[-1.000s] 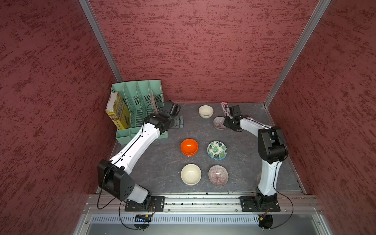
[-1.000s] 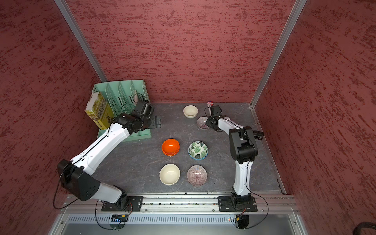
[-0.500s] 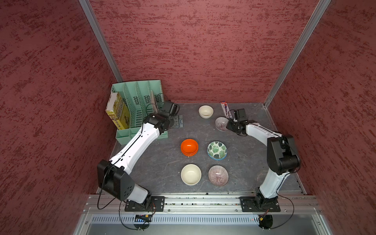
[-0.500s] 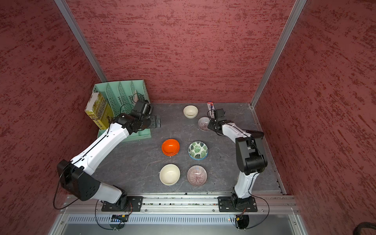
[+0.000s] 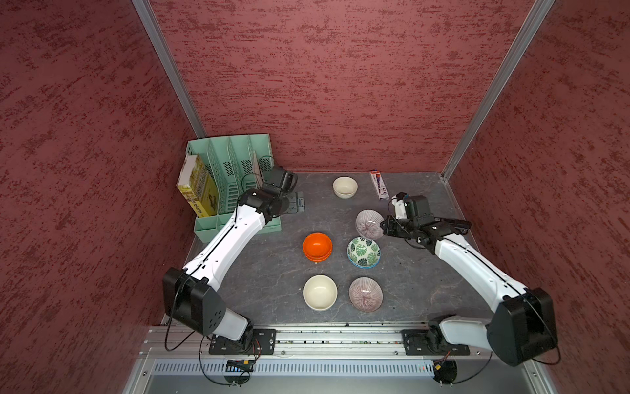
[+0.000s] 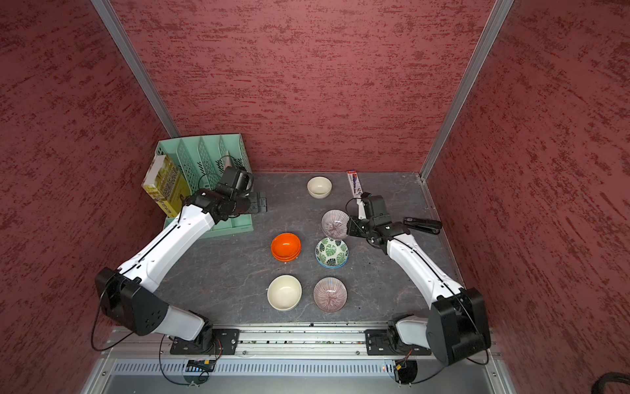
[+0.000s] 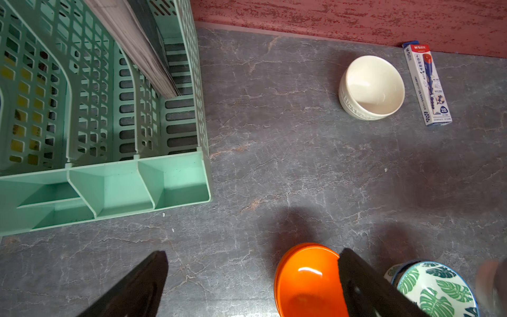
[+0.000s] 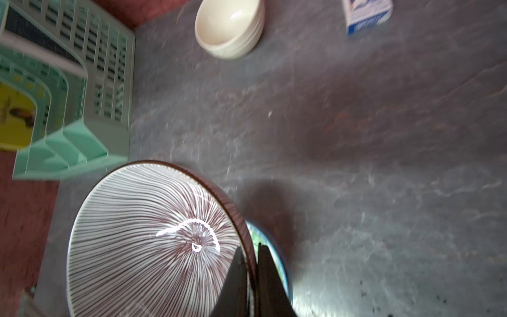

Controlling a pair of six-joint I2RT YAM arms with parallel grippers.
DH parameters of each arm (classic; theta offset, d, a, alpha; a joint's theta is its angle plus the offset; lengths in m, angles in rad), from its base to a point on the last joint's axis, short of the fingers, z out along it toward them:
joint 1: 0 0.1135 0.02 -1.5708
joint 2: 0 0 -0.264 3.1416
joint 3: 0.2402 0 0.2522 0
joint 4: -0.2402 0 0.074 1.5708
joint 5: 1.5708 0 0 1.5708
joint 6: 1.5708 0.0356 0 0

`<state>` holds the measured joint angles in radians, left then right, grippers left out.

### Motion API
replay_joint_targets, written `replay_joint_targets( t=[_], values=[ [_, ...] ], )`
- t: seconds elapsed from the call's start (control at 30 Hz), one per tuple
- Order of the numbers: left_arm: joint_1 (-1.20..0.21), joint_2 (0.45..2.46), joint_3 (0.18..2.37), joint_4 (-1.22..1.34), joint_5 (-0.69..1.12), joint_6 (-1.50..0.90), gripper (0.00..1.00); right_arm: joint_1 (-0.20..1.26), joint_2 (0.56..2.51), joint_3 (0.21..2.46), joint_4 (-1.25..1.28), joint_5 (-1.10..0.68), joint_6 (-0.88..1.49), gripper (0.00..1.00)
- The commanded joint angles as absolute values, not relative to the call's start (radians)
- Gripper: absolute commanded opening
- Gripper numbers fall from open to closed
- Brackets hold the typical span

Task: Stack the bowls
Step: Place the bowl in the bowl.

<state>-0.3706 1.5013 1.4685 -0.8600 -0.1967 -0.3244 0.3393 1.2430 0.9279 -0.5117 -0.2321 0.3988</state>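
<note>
My right gripper (image 5: 386,227) (image 8: 251,254) is shut on the rim of a pale purple bowl (image 5: 370,223) (image 6: 335,223) (image 8: 153,241). That bowl hangs tilted just behind the stacked leaf-print bowls (image 5: 363,251) (image 6: 331,251). Stacked orange bowls (image 5: 317,246) (image 7: 307,280) sit left of them. A cream bowl (image 5: 319,292) and a second purple bowl (image 5: 365,294) stand at the front. Another cream bowl (image 5: 345,186) (image 7: 371,87) is at the back. My left gripper (image 5: 295,201) (image 7: 252,254) hovers open and empty beside the rack.
A green file rack (image 5: 231,177) with a yellow book (image 5: 197,187) fills the back left corner. A pencil box (image 5: 379,184) lies by the back wall. A black stapler (image 6: 422,225) lies on the table right of my right wrist.
My right gripper closed on the purple bowl at the back, lifted it and carried it forward toward the leaf-print bowls. The left arm has stayed put.
</note>
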Motion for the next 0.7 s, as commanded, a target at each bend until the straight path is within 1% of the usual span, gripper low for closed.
replay_joint_targets(
  t=[0.0, 0.17, 0.3, 0.43, 0.67],
  values=[
    [-0.343, 1.528, 1.501, -0.834, -0.162, -0.325, 1.0, 0.391, 1.134, 0.896, -0.607, -0.269, 0.379, 0.0],
    [-0.338, 1.529, 1.507, -0.82, -0.147, -0.328, 1.0, 0.444, 1.021, 0.859, -0.734, -0.297, 0.373, 0.0],
    [-0.336, 1.528, 1.514, -0.811, -0.137, -0.331, 1.0, 0.449, 0.97, 0.814, -0.778, -0.333, 0.354, 0.0],
    [-0.335, 1.541, 1.537, -0.815, -0.133, -0.324, 1.0, 0.461, 0.973, 0.79, -0.794, -0.347, 0.344, 0.0],
    [-0.321, 1.549, 1.567, -0.823, -0.13, -0.318, 1.0, 0.536, 1.033, 0.782, -0.791, -0.316, 0.344, 0.0]
  ],
)
